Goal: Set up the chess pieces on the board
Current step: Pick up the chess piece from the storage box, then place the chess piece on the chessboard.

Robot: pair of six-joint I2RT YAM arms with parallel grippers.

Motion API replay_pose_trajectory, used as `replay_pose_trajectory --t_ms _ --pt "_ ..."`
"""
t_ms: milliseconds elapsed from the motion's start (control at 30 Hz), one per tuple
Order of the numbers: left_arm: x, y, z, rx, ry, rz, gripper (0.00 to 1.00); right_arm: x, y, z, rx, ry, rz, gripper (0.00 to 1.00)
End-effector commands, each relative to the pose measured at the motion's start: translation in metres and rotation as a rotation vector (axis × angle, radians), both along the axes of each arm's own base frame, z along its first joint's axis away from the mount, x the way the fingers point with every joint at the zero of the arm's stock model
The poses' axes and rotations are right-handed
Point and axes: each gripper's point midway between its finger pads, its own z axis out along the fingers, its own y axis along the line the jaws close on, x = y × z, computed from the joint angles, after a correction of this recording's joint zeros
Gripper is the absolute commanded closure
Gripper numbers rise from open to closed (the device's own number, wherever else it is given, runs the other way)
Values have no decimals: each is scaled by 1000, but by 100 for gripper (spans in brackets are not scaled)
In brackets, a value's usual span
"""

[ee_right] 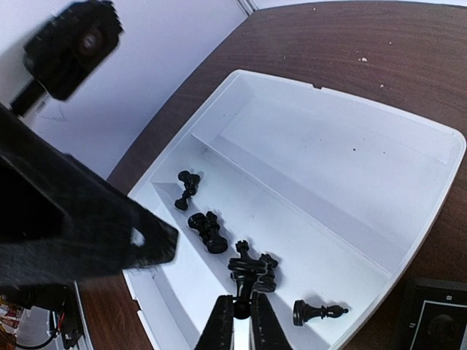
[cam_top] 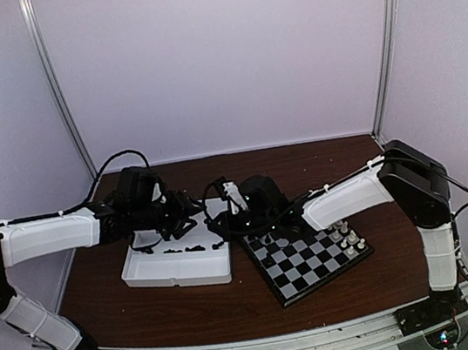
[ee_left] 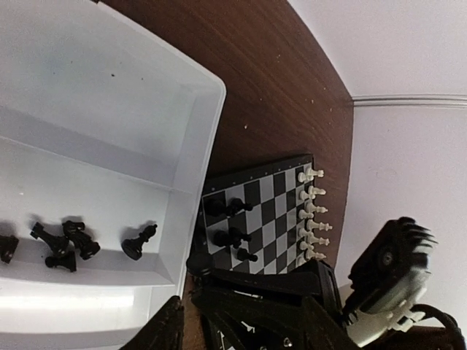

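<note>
Your right claw is pinched tight on one of the chess pieces, low over the white tray just beside the board, mid-tabletop. Your left claw stands parted and empty. I judge the piece light, rigid and slick, so grip its stem squarely.

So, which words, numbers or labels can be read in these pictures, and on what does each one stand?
"8", likely but blurred: white figure on the board rim, right wrist view.
Mark beside it: too blurred to read.
Tiny white marks along the rim, left wrist view: too small to read.
On the tray: no text.
</note>
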Motion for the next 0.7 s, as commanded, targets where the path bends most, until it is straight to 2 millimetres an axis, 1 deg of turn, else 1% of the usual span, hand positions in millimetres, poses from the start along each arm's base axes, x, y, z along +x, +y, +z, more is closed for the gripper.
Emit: replay_pose_trajectory --t_ms 0,67,167,300,367,467,533,600,667 --pt "9 17 38 77 -160 -51 45 -3 -7 27 -16 5 36 100" --pt "8 21 53 123 -244 -110 45 -9 -17 34 -59 22 49 100" --pt "4 23 67 166 -351 -190 45 -18 -36 40 -144 38 65 100" --pt "-2 27 77 223 -447 -256 45 -37 -66 42 -285 89 90 100" --pt "-3 30 83 255 -485 -272 45 -49 -80 42 -342 144 114 100" --pt "-3 36 90 320 -522 -291 45 -73 -102 34 -437 241 167 98" --pt "-2 40 94 365 -547 -303 45 -86 -127 23 -543 311 162 98" --pt "-2 45 95 406 -554 -308 45 -93 -147 16 -633 355 149 98" --pt "-1 48 95 436 -559 -310 45 -100 -162 12 -705 380 152 98"
